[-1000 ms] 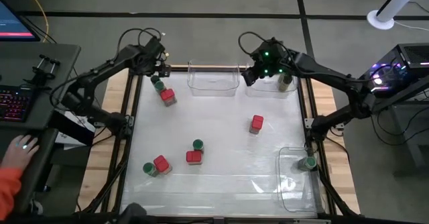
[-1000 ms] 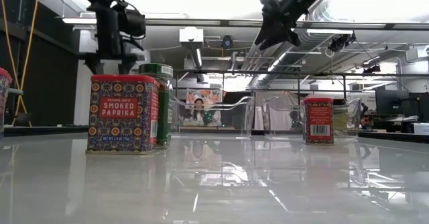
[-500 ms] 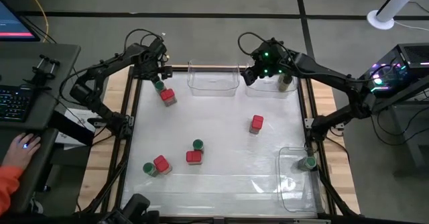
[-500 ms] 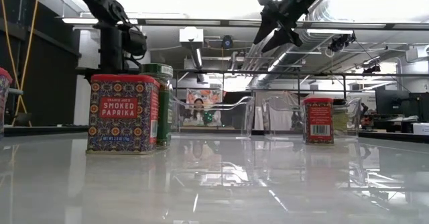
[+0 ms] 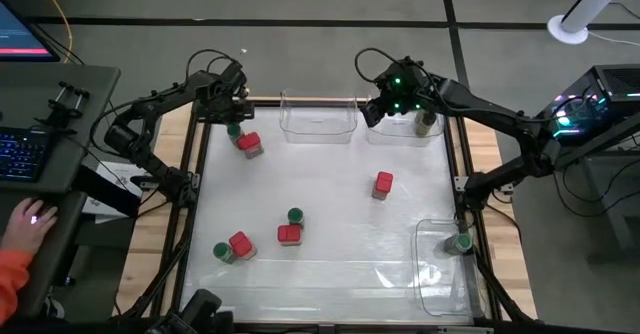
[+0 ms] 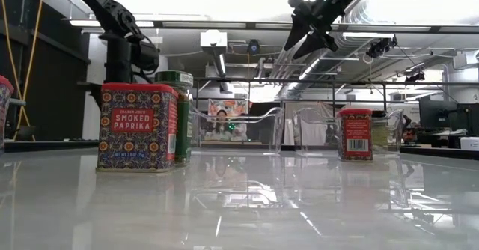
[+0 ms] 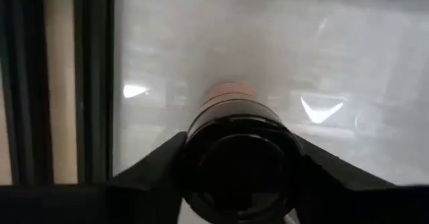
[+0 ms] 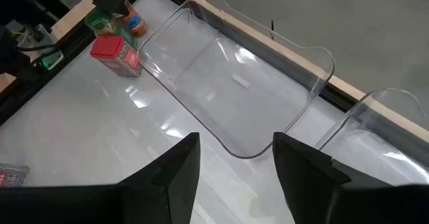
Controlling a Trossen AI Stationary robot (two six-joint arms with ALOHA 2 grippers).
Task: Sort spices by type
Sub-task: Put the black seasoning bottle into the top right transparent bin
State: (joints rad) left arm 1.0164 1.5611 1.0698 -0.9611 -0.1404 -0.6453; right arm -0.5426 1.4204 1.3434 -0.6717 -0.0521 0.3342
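Note:
At the table's far left, a green-capped spice jar (image 5: pixel 234 131) stands beside a red-capped tin (image 5: pixel 249 144). My left gripper (image 5: pixel 232 122) has come down over the orange jar behind the green-capped one and is closing on it; in the left wrist view the jar (image 7: pixel 234 153) fills the gap between the fingers. My right gripper (image 5: pixel 374 114) hangs open and empty above the far clear bin (image 5: pixel 318 126). Other spices stand loose on the table: a red tin (image 5: pixel 383 184), a green jar (image 5: pixel 295 216) by a red tin (image 5: pixel 289 235), and a red tin (image 5: pixel 240 244) by a green jar (image 5: pixel 222 252). My left gripper has the jar's round cap (image 7: pixel 196 150) between its two fingers (image 7: pixel 157 169), one on each side. It comes from above, pointing nearly straight down. The jar stands upright with its bottom on the table.
A second clear bin at the far right (image 5: pixel 415 129) holds a jar (image 5: pixel 427 124). A third bin near the right edge (image 5: pixel 440 269) holds a green-capped jar (image 5: pixel 460 242). A person's hand (image 5: pixel 30 217) rests at the desk left of the table.
My left gripper has gone down and slightly toward the near edge, onto the orange jar behind the green-capped jar. The jar has stayed in place. My right gripper has kept its place above the far bin, and its fingers have spread wider.

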